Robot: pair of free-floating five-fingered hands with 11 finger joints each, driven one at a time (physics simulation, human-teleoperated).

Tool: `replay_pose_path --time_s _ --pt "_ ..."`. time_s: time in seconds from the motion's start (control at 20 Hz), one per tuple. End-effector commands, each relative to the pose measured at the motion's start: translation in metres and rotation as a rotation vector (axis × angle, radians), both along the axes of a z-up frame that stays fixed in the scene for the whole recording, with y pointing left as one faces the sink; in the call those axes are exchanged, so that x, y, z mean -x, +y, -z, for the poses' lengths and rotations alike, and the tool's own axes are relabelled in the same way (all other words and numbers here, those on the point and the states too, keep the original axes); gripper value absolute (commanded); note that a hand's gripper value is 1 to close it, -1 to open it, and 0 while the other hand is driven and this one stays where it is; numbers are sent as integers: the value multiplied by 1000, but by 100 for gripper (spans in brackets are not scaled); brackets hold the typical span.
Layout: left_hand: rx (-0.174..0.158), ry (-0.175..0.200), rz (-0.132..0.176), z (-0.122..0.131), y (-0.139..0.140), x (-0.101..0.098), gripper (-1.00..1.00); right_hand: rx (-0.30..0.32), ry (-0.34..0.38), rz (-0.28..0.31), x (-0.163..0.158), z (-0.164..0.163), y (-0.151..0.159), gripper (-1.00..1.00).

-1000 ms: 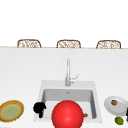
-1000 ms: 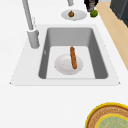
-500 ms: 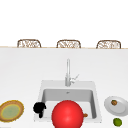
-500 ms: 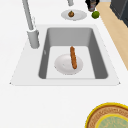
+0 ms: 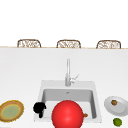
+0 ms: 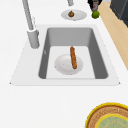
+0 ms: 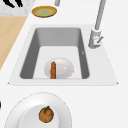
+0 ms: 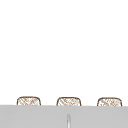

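Nothing but the green lime and the right robot hand has moved since a moment ago. From the front, we see the left robot hand (image 5: pixel 38 108) hanging just left of the sink (image 5: pixel 95 85), holding nothing; we cannot tell if it is open. A red ball (image 5: pixel 67 117) sits before the sink. From the left, the sausage (image 6: pixel 73 57) lies on a white plate (image 6: pixel 62 67) inside the sink, untouched. From the right, the yellow plate (image 7: pixel 44 11) sits beyond the sink, near that hand.

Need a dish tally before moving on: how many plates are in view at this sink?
3. A white round plate in the sink basin under the brown sausage, a white plate on the right counter holding a small brown fruit, and a yellow-rimmed green plate on the left counter.
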State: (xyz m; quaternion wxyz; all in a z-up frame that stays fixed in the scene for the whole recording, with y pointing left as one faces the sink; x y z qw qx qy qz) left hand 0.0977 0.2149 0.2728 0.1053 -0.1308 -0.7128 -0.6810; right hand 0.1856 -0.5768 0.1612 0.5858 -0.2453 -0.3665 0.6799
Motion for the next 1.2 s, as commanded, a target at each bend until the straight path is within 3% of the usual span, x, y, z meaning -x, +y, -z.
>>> replay_pose_path --time_s 0.0,0.3,0.65,0.8,0.9,1.15 --pt "0 0 0 0 0 0 0 -54 0 -61 -11 6 10 100" --pt "0 0 0 0 0 0 0 -88 -13 -140 -29 36 12 100" --pt "0 0 0 0 0 0 0 -61 92 -94 -42 37 3 100" --pt "0 0 0 0 0 0 0 -123 109 -69 -27 31 -7 100" --pt "0 0 0 0 0 0 0 -153 72 -73 -19 27 -11 100" --pt "0 0 0 0 0 0 0 -223 -117 -86 2 19 -12 100"
